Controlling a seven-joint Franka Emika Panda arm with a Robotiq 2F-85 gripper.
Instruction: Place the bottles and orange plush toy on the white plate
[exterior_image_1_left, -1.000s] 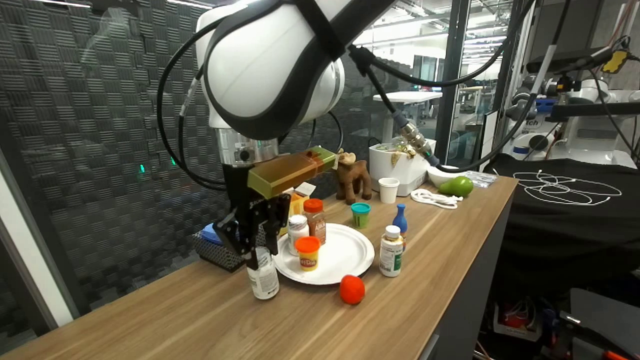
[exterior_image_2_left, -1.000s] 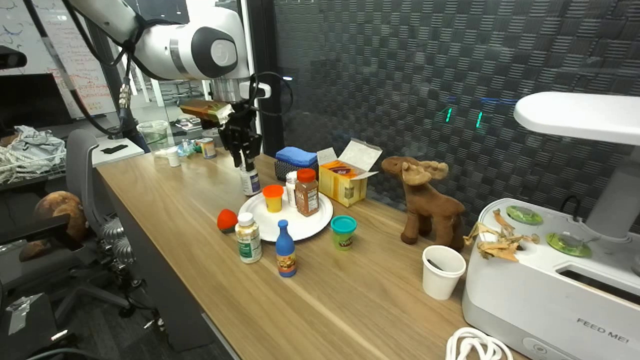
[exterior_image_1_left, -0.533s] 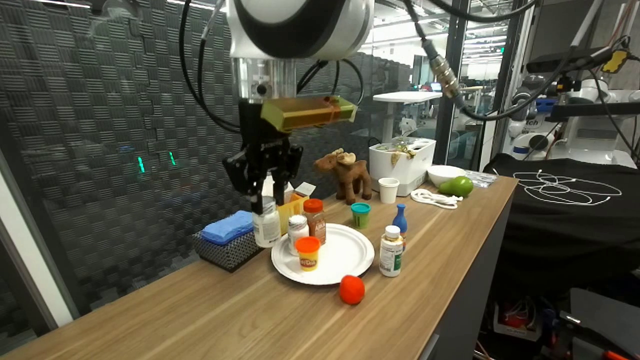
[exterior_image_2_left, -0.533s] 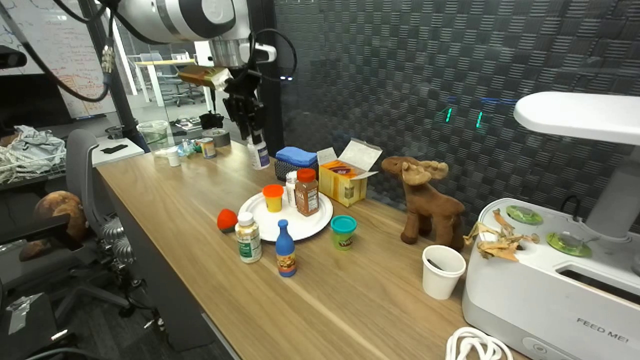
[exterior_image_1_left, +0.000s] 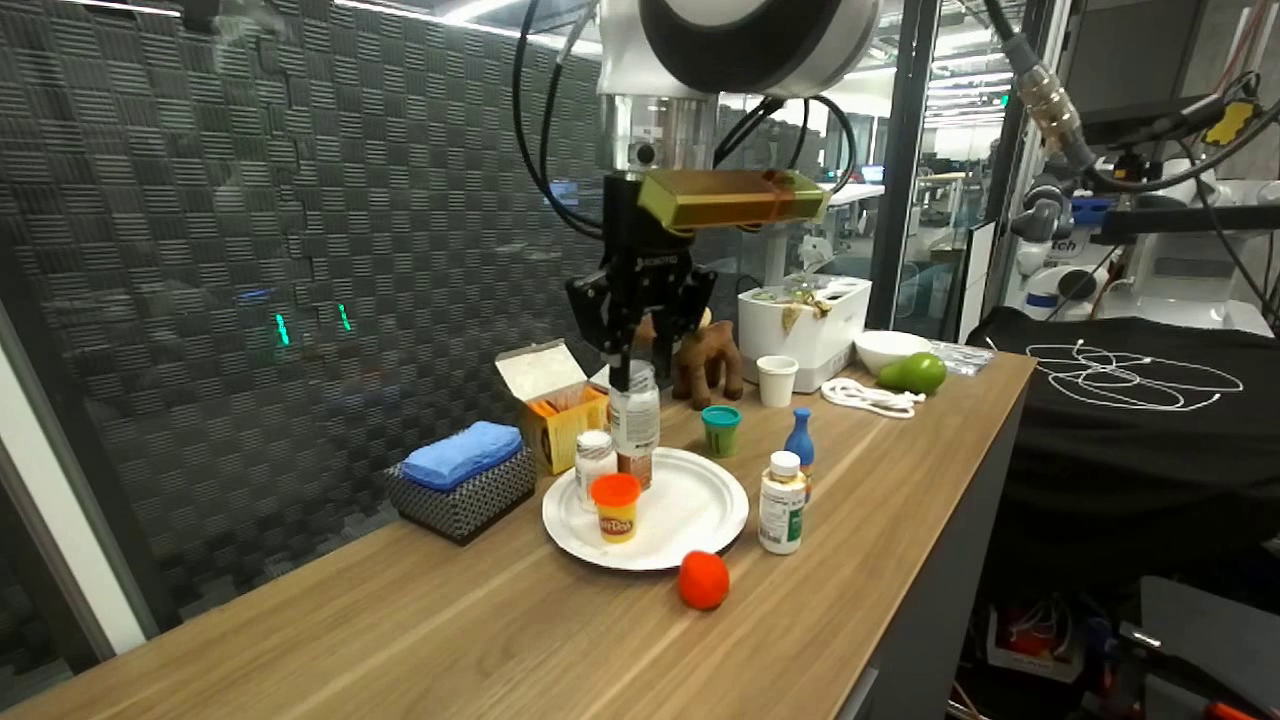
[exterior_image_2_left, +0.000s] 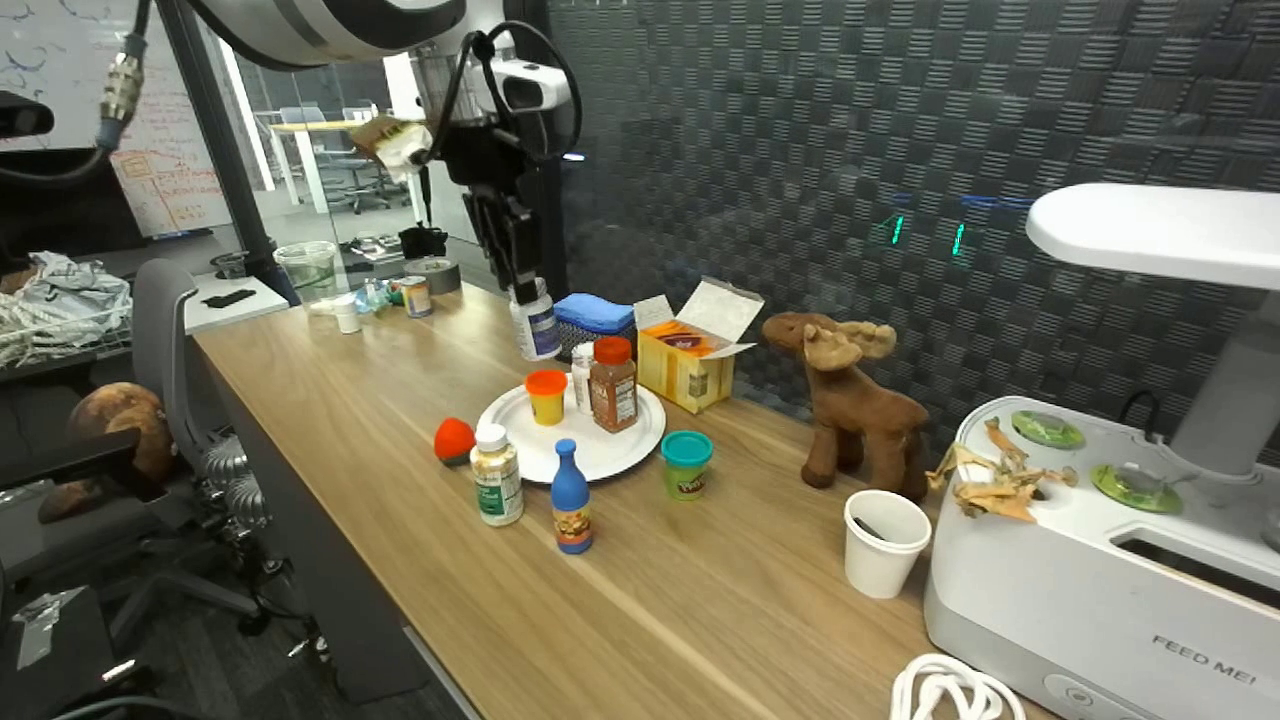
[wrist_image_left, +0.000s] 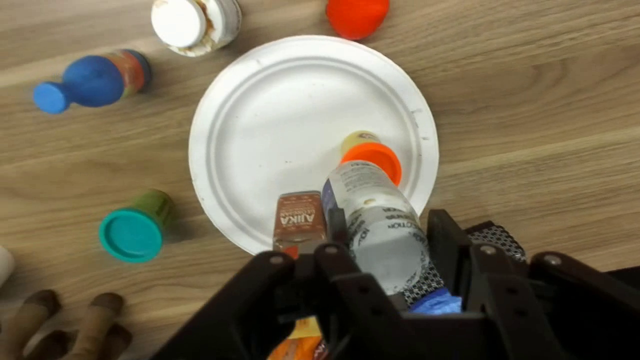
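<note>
Your gripper (wrist_image_left: 388, 218): part-closed, clasped a white bottle (exterior_image_2_left: 538, 328) aloft. Your white plate (wrist_image_left: 280, 115): bore a second bottle (exterior_image_1_left: 597, 466) and yellow tub (exterior_image_2_left: 547, 402). Orange plush toy (exterior_image_1_left: 704, 580): lay nearby.

Wht btl (wrist_image_left: 377, 220) in gripper (wrist_image_left: 389, 222), orng toy (wrist_image_left: 357, 16) nr plate (wrist_image_left: 280, 120)

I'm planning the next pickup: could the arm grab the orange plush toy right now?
Probably not yet: its jaws grip a white bottle. Otherwise the toy looks reachable, in the open beside the plate.
</note>
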